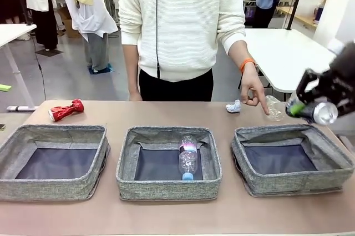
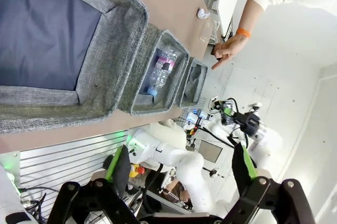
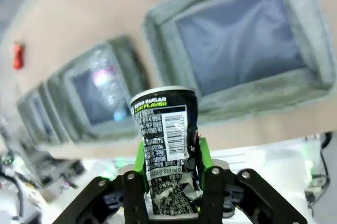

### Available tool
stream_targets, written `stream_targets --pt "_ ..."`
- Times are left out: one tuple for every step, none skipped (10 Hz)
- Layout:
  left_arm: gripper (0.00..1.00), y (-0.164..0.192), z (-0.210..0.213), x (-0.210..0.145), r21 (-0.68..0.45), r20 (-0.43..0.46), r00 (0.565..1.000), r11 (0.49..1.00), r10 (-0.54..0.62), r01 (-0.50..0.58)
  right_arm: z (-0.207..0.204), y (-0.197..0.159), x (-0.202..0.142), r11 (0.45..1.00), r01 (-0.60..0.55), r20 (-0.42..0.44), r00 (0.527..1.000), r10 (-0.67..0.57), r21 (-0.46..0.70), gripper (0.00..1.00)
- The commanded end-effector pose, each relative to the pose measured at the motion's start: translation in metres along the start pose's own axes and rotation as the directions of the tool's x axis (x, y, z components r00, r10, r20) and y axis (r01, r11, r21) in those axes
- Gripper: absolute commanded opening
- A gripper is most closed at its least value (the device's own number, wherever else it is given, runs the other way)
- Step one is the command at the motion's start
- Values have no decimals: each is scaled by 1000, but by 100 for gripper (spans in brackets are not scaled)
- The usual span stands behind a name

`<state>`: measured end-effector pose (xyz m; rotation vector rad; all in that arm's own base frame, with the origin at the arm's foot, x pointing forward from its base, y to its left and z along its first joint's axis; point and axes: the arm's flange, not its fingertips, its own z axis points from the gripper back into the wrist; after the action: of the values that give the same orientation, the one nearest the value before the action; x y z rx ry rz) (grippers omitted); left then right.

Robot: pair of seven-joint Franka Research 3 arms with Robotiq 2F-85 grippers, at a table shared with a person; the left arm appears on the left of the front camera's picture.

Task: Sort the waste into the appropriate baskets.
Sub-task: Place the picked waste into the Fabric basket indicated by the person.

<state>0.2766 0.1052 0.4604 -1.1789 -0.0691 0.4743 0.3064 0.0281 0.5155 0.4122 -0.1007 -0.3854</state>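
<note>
Right gripper (image 3: 171, 154) clamps the crushed can (image 3: 164, 121) mid-body, aloft near the right basket (image 1: 294, 183)'s far rim; it's likely light, thin-walled, slick, so flat sides grip best; left gripper (image 2: 179, 167) gapes empty.

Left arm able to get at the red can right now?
Probably yes: the left gripper is open and empty, and the crushed red can lies alone on bare table behind the left basket.
</note>
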Motion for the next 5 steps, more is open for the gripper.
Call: stream_targets --pt "100 -1 -1 -2 -22 -2 1000 1000 -4 4 -43 -16 24 986 160 52 986 -159 -34 43" --pt "100 -1 -1 -2 -22 -2 1000 1000 -4 4 -65 -22 32 980 188 74 980 -183 -61 43" --pt "100 -1 -1 -2 -22 -2 1000 1000 -4 4 -83 -24 40 970 218 72 975 -211 -104 43" --pt "100 -1 -1 -2 -22 -2 1000 1000 -4 4 -91 -24 43 970 215 55 976 -210 -108 43" --pt "100 -1 -1 -2 -22 -2 1000 1000 -4 4 -93 -24 44 973 210 52 977 -206 -100 43"
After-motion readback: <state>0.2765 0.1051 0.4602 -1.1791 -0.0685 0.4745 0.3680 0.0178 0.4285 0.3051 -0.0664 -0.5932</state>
